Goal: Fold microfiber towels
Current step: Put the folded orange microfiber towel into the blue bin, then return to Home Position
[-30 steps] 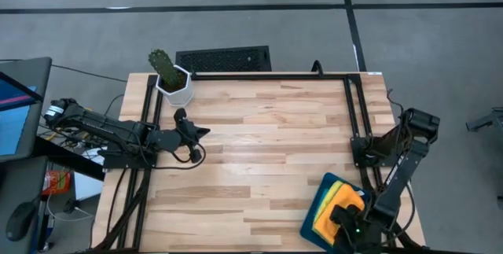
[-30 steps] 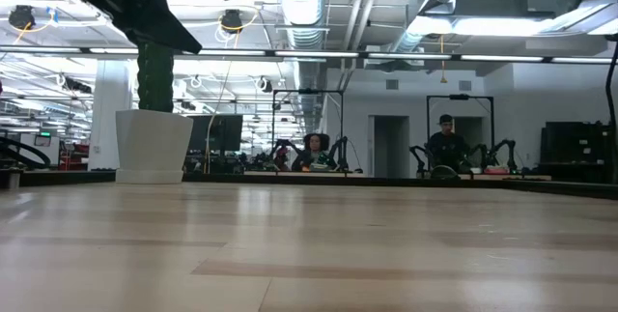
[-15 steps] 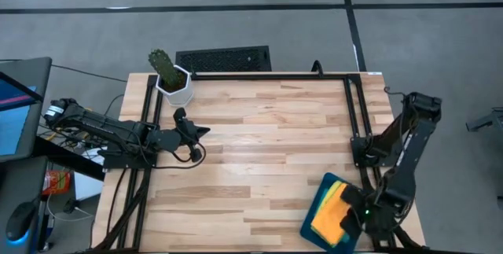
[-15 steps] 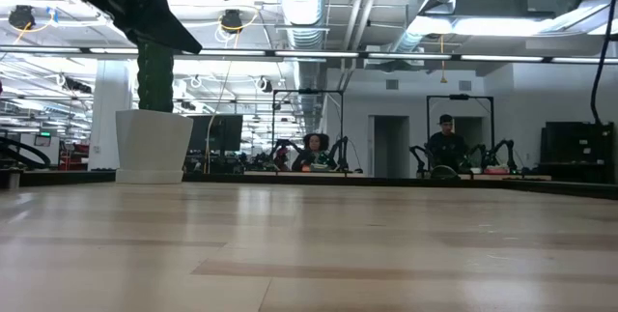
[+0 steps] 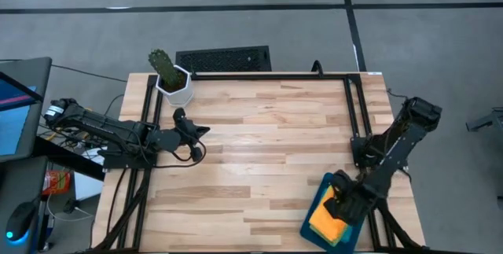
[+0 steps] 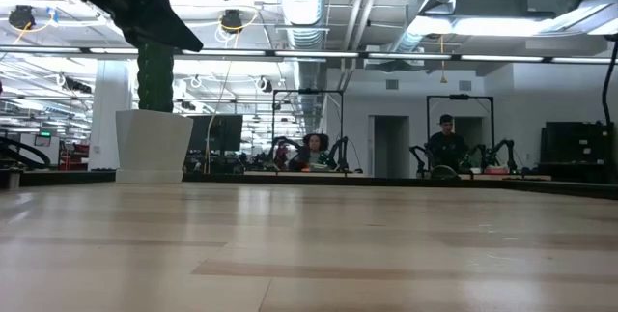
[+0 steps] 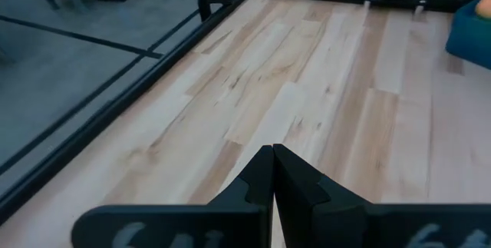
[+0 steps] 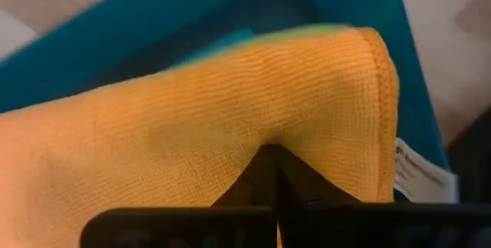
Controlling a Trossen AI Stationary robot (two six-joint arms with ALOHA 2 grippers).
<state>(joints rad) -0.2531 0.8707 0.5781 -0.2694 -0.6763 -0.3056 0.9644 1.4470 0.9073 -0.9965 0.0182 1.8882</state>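
Bench (image 5: 259,128): pale wood planks, light tan with darker streaks, black frame rails along the edges. Tray (image 5: 316,207) at the bench's near right corner: dark teal. Orange towel (image 8: 230,117) on top in the tray, fine woven ribbing, white label at its hem; yellow towel (image 5: 339,185) edge and a green sliver showing under it. Both arms black. Cactus (image 5: 163,64) at the bench's far left corner: dark green, white pot (image 5: 177,87). Floor grey with black lines.
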